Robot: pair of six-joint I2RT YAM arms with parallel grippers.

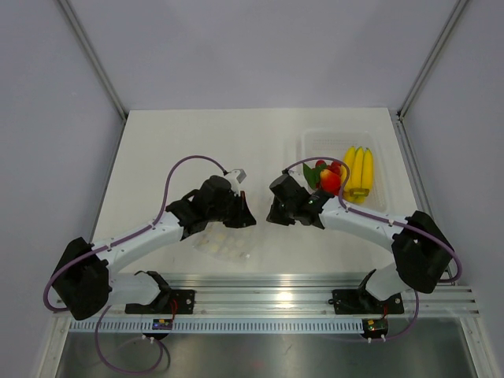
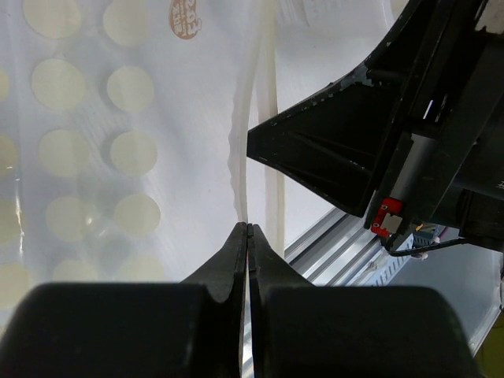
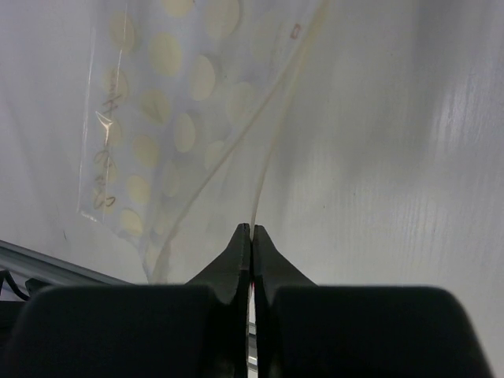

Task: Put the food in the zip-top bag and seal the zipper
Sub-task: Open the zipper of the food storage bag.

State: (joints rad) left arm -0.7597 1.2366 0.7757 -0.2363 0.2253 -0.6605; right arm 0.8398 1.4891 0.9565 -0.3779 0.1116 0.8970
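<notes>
The clear dotted zip-top bag lies near the table's front edge, under my left wrist. My left gripper is shut on one lip of its mouth edge, as the left wrist view shows, with the pale zipper strip running beside the jaws. My right gripper is shut on the bag's edge too, the zipper strip leading away from it. The dotted bag shows in both wrist views. Yellow bananas and red strawberries lie at the back right.
The fruit sits in a clear rigid tray at the back right, close behind my right arm. The two grippers are almost touching, tip to tip. The aluminium rail runs along the table's near edge, right by the bag.
</notes>
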